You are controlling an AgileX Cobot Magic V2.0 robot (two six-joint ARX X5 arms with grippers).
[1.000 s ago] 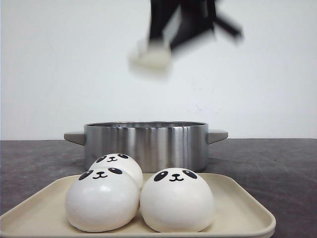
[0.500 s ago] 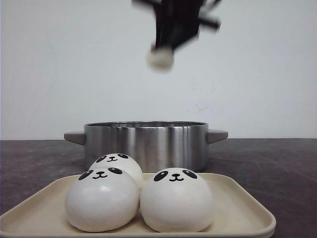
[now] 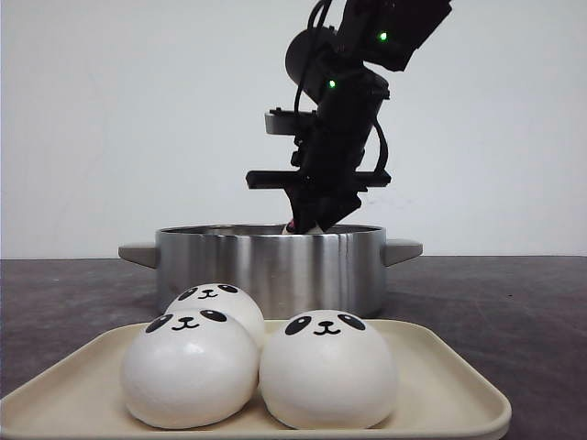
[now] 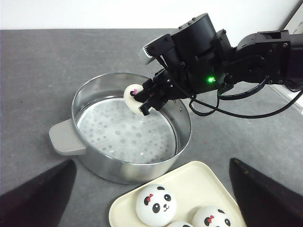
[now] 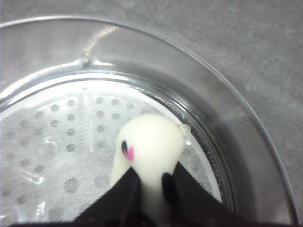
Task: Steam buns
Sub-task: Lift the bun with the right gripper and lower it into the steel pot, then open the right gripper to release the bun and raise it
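My right gripper (image 3: pixel 310 225) (image 4: pixel 142 101) (image 5: pixel 150 184) is shut on a white panda bun (image 5: pixel 150 144) (image 4: pixel 132 96), squeezing it inside the steel steamer pot (image 3: pixel 270 261) (image 4: pixel 137 170), near the pot's rim. The pot's perforated white liner (image 4: pixel 124 135) (image 5: pixel 57 156) is bare. Three more panda buns (image 3: pixel 190 367) (image 3: pixel 327 368) (image 3: pixel 217 302) sit on the cream tray (image 3: pixel 449 380) (image 4: pixel 199 182) in front of the pot. My left gripper's dark fingers (image 4: pixel 35 198) stand wide apart above the tray with nothing between them.
The pot has grey side handles (image 3: pixel 403 249) (image 4: pixel 66 138). A dark grey tabletop (image 3: pixel 514 312) surrounds pot and tray. A white wall stands behind.
The right arm has come down with the bun from high above into the pot. The tray, its buns and the pot have not moved.
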